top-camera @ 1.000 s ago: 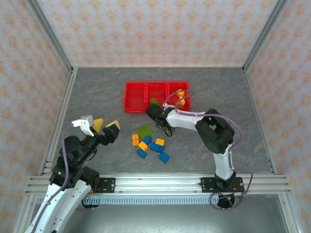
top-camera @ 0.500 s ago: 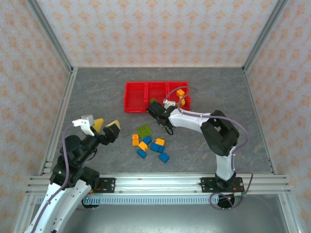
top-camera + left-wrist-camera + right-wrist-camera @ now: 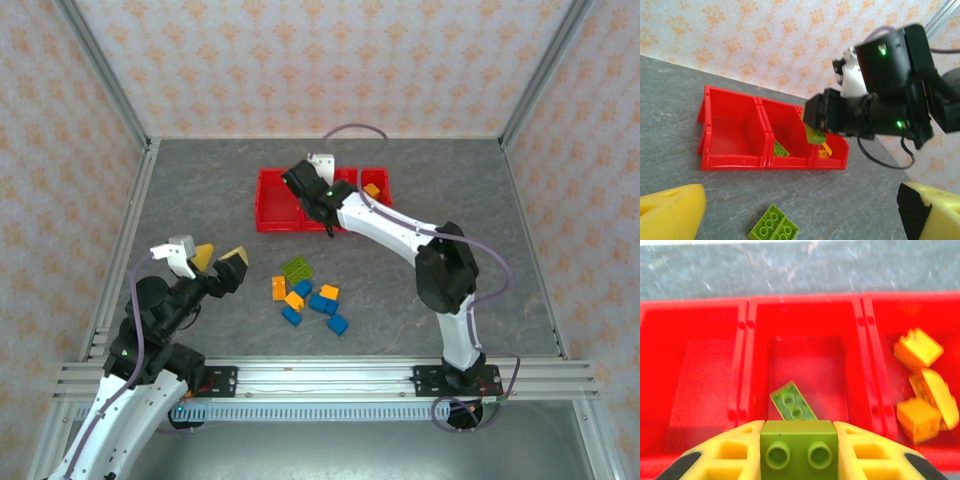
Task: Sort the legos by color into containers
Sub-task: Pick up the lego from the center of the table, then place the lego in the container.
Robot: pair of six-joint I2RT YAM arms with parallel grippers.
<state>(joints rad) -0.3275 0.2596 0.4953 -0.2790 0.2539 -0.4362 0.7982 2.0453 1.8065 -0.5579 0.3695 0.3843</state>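
The right gripper [image 3: 799, 452] clamps a lime brick [image 3: 799, 434] by its flat sides above the middle bin [image 3: 805, 302]. The brick is likely light, rigid and slick. The left gripper [image 3: 219, 257] stands wide open.

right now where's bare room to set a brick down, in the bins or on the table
The left bin is bare. The middle bin holds one green brick, its far half free. The right bin is crowded with orange bricks. The table left of the bins is bare; the loose pile is crowded.
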